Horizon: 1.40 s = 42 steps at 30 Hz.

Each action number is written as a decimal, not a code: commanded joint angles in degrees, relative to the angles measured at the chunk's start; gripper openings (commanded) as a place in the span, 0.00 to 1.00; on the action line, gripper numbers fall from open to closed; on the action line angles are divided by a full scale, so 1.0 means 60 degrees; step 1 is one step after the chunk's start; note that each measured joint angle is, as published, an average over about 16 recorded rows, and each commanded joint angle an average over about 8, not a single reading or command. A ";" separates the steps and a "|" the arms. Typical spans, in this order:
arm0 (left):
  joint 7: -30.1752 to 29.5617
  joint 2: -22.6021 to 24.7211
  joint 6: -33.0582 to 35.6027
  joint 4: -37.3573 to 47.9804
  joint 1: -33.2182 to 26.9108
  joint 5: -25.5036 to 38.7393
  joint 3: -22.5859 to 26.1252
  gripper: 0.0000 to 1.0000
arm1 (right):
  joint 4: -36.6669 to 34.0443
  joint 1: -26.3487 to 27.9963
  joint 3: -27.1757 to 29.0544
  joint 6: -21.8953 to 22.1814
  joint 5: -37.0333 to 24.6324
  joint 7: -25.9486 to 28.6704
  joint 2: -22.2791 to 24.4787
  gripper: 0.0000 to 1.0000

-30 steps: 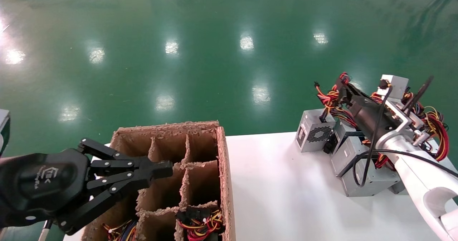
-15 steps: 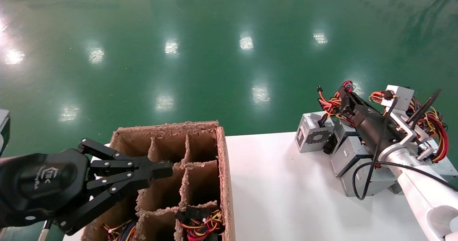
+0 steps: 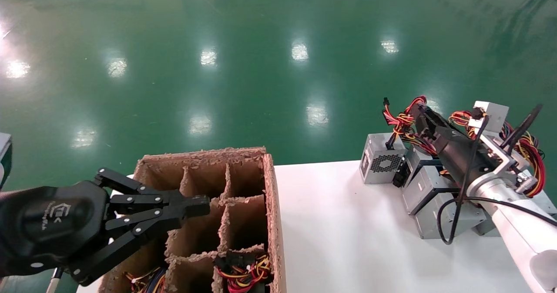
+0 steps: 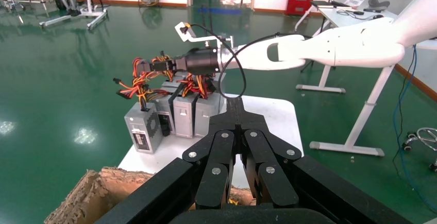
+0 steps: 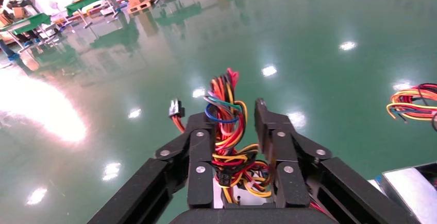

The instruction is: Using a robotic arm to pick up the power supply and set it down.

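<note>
Release is in hand: the right gripper [image 3: 418, 112] hangs open over the wire bundle [image 5: 227, 131] of the power supply [image 3: 381, 160], which stands at the table's [image 3: 348, 227] far edge, at the left end of a group of like units [image 3: 435, 197]. Wires rise between its fingers [image 5: 201, 157], gripped by nothing now. Next it likely needs to draw back from the wires. Neighbours' tangled wires crowd it. The left gripper [image 3: 198, 206] idles closed over the carton [image 3: 270, 197].

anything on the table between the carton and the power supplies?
Nothing. In the head view the white table is bare from the carton to the nearest power supply.
</note>
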 commanded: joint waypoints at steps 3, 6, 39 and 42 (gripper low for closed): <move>0.0000 0.0000 0.0000 0.0000 0.0000 0.0000 0.0000 0.00 | 0.0184 -0.0051 -0.0087 0.0128 0.0048 0.0134 0.0132 1.00; 0.0000 0.0000 0.0000 0.0000 0.0000 0.0000 0.0000 0.00 | 0.0333 -0.0085 -0.0130 0.0222 0.0074 0.0200 0.0204 1.00; 0.0000 0.0000 0.0000 0.0000 0.0000 0.0000 0.0000 0.00 | 0.2085 0.0251 -0.0432 -0.0513 0.0156 0.0432 0.0782 1.00; 0.0000 0.0000 0.0000 0.0000 0.0000 0.0000 0.0000 0.00 | 0.2143 0.0317 -0.0444 -0.0933 0.0087 0.0387 0.0831 1.00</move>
